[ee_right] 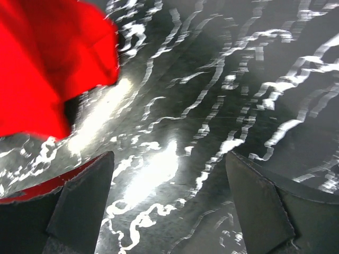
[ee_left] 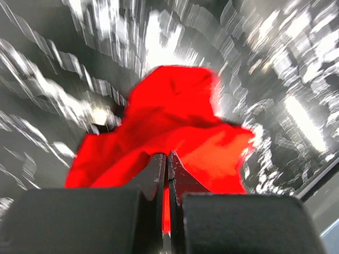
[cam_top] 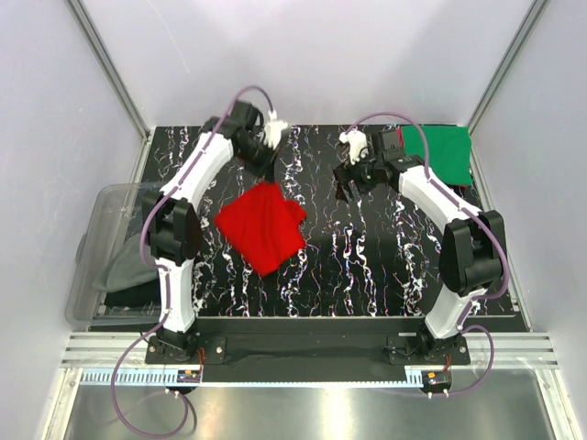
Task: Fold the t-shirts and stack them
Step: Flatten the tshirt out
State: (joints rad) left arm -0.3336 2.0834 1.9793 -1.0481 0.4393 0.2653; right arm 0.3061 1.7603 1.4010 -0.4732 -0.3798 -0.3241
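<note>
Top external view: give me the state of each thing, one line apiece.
left claw: shut on the red t-shirt.
right claw: open, empty.
red t-shirt: rumpled, pinched at one edge.
green t-shirt: folded, lying flat far right.
clear bin: holds dark cloth.

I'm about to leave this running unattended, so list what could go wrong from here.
1. The left gripper is shut on only a small pinch of the red t-shirt, while the right gripper is open and holds nothing. The cloth might slip free or land bunched rather than flat.
2. The right arm sits close beside the folded green t-shirt at the far right corner of the table. A swing could rumple it.
</note>
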